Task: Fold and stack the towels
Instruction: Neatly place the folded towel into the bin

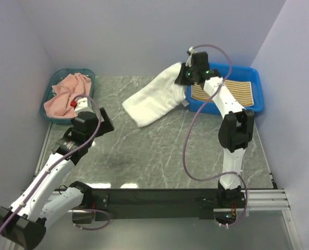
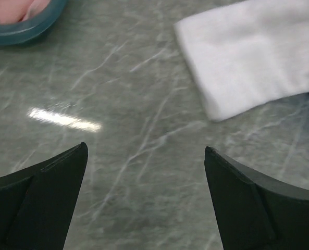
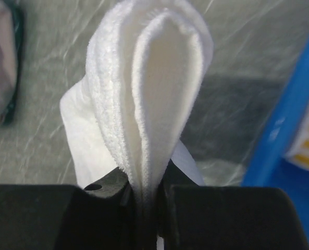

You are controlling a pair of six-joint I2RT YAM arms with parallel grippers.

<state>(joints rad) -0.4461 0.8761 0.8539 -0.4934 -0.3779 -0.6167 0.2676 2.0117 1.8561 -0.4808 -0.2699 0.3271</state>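
1. We see the right gripper [image 3: 144,194] clamped on one end of the white towel [image 3: 144,94]. Its fingers [image 3: 107,190] are pressed together on the doubled cloth, which loops out in front of them.
2. In the overhead view, the right gripper [image 1: 188,77] holds that end up at the left edge of the blue tray [image 1: 248,72]. The rest of the white towel [image 1: 157,99] slopes down and to the left, and its far end lies on the table [image 1: 159,151].
3. We see the left gripper [image 2: 146,151] with its fingers [image 2: 50,192] spread wide and nothing between them. It is over bare marble, apart from the near corner of the white towel [image 2: 253,52].
4. The left gripper [image 1: 103,125] is between the white towel and the teal basket [image 1: 73,70].
5. The salmon pink towel [image 1: 65,94] lies crumpled in that basket at the table's far left.
6. The yellow-and-white striped towel [image 1: 237,91] lies flat and folded in the blue tray, partly hidden by the right arm.
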